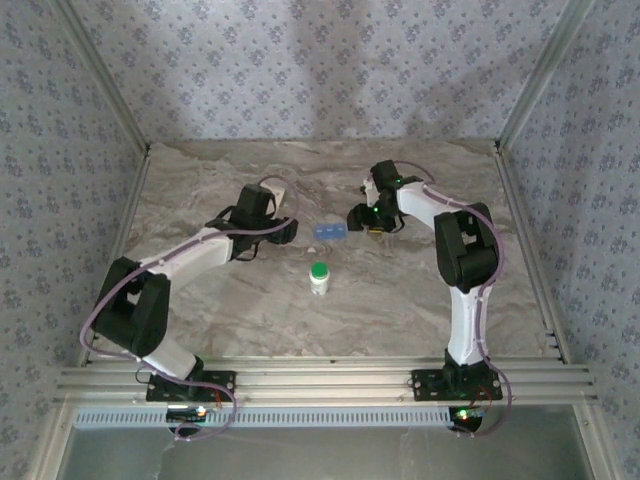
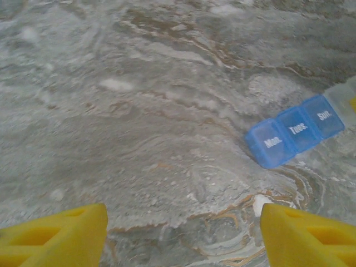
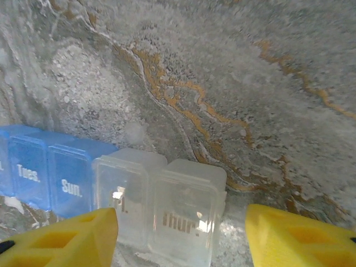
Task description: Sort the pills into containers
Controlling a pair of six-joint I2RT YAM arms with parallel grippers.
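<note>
A weekly pill organizer (image 1: 331, 232) lies at mid-table, with blue compartments (image 2: 295, 132) marked Mon., Tues. and Sun. and clear ones (image 3: 186, 214) marked Thur. My left gripper (image 1: 287, 229) hovers just left of it, open, its yellow fingers (image 2: 55, 238) wide apart over bare marble. A small white bit, perhaps a pill (image 2: 259, 204), lies by the right finger. My right gripper (image 1: 366, 220) is at the organizer's clear end, open. Its fingertips (image 3: 300, 239) stand on either side of the clear compartments without touching them. A white pill bottle (image 1: 319, 277) with a green cap stands nearer the front.
The marble tabletop (image 1: 400, 300) is walled by patterned panels at the back and sides. A metal rail (image 1: 320, 380) runs along the near edge, where both arm bases are bolted.
</note>
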